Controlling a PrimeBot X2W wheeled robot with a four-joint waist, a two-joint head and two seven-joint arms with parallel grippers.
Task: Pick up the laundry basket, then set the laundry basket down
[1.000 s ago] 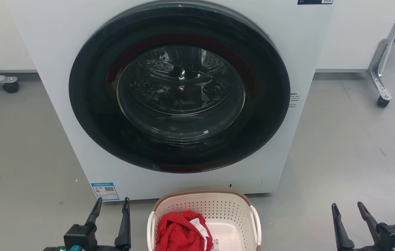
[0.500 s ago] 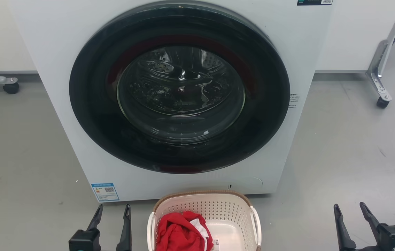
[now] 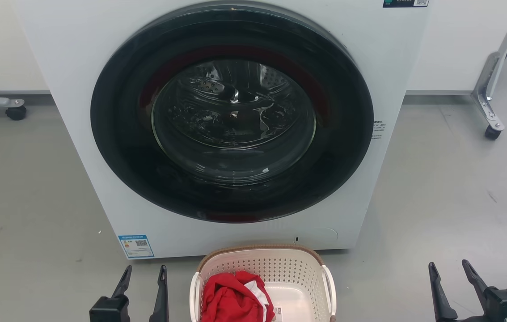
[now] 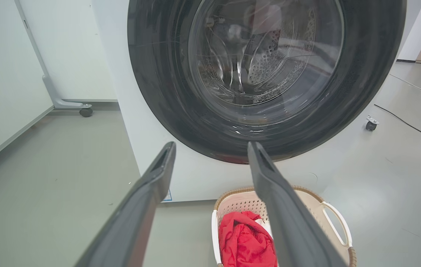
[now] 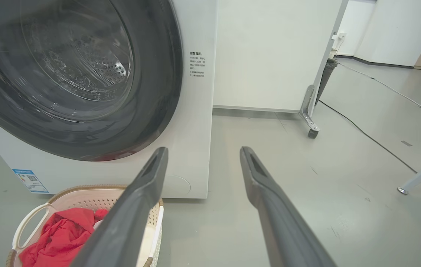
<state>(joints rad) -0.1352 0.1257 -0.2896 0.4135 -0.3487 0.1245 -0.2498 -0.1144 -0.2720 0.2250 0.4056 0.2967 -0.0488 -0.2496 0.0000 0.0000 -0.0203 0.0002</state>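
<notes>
The head camera looks forward and down, close to the front of the washing machine (image 3: 72, 67). The left wrist camera sits lower and looks along the left hand (image 4: 211, 145) from the machine's left. The right wrist camera looks along the right hand (image 5: 204, 149) from the machine's right. All three views share the door (image 3: 231, 112) and the laundry basket (image 3: 276, 264).

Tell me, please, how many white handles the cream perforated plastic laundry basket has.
2: a left handle and a right handle, on opposite sides of the laundry basket.
</notes>
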